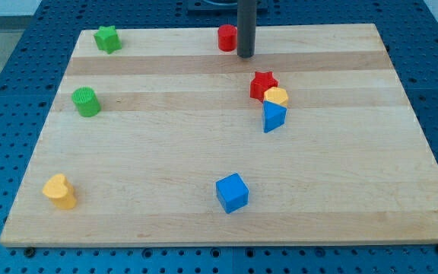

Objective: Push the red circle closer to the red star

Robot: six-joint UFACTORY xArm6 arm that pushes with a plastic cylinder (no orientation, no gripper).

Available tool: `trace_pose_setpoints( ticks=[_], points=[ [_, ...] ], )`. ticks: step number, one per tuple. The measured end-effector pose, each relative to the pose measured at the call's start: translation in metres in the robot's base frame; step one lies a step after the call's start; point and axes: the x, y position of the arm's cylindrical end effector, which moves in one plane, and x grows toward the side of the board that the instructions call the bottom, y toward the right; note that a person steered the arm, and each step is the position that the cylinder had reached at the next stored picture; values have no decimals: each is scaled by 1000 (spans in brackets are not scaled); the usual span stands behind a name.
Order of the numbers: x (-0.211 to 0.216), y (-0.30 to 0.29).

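The red circle [226,37] stands near the top edge of the wooden board [166,152], a little left of centre. The red star [263,84] lies lower and to the right, touching a yellow block [277,97] with a blue triangle [274,116] just below it. My tip [245,55] is at the end of the dark rod, right beside the red circle on its right and slightly lower, above and left of the red star.
A green star [107,38] is at the top left, a green circle [87,101] at the left, a yellow heart-like block [60,191] at the bottom left, and a blue cube [232,192] at the bottom centre. A blue pegboard surrounds the board.
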Motion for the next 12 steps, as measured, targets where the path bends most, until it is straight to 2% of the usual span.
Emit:
trace_pose_setpoints(
  ticks=[1, 2, 3, 4, 6, 9, 11, 12],
  points=[
    [-4, 22],
    [-29, 33],
    [-61, 34],
    [-73, 4],
    [-70, -55],
    [-8, -62],
    [-53, -30],
    [-49, -18]
  ],
)
